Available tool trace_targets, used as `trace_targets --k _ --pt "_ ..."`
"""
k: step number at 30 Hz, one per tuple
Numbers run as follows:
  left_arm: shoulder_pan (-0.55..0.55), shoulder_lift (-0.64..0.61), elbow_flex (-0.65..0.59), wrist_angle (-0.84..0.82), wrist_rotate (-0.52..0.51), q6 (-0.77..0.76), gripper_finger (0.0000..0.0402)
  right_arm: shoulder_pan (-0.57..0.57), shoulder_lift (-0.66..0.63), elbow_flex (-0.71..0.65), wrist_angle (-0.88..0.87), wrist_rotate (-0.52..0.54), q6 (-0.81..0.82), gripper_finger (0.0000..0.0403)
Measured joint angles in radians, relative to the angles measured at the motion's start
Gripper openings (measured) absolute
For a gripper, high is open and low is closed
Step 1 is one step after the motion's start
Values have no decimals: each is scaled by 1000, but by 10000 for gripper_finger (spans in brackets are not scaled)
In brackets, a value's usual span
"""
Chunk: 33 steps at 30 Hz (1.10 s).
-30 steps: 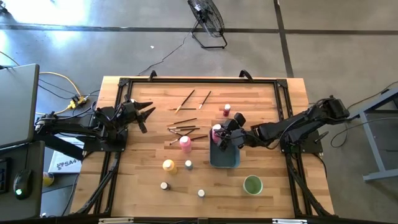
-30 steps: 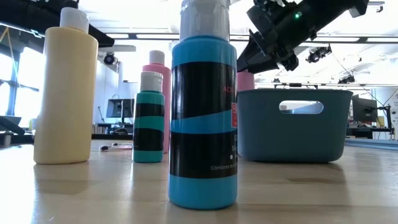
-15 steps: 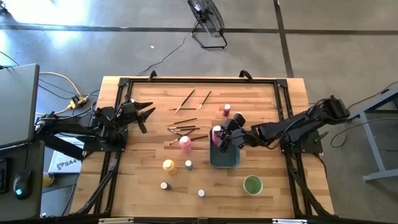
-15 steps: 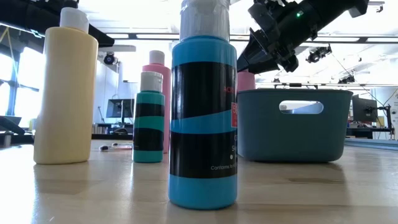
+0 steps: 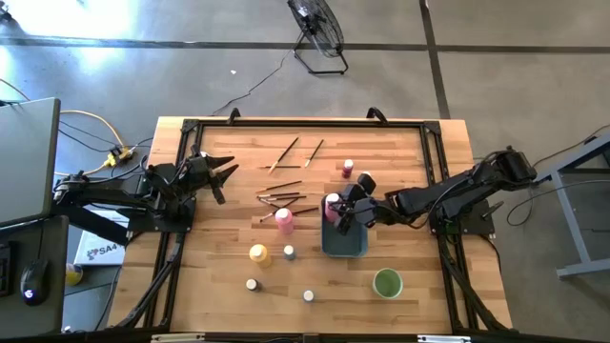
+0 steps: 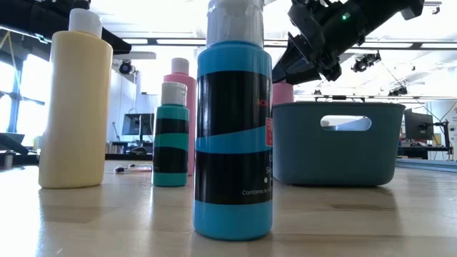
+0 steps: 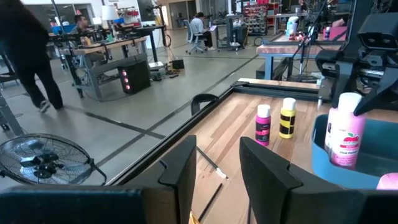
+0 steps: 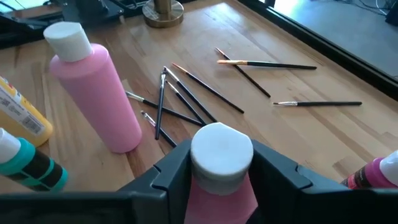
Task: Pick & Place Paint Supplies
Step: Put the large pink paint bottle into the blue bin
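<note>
- Wood-slat table (image 5: 400, 152) under both arms, with bare concrete floor around it.
- Pink bottle (image 8: 219, 167) with a round white cap and a pale pink body stands upright at the left end of the blue-grey tray (image 5: 345, 243).
- Right gripper (image 5: 344, 211) has its fingers on either side of that bottle just below the cap; whether they still pinch it I cannot tell.
- Second pink bottle (image 5: 284, 220) stands on the wood just left of the tray, next to scattered brushes (image 5: 282, 198).
- Yellow bottle (image 5: 258, 254) and small jars (image 5: 289, 252) stand nearer the front edge.
- Left gripper (image 5: 223, 175) hangs part-open and empty at the table's left side.
</note>
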Motion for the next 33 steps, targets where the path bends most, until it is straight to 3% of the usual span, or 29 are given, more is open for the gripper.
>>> trace_targets --k 13,20,33 --pt "0 0 0 0 0 -7 120 0 -47 0 1 -54 -97 234" --pt "0 0 0 -4 0 -8 120 5 -192 0 -52 -65 -155 238" --pt "0 0 0 -23 -1 -8 120 83 -479 0 -370 -77 -158 238"
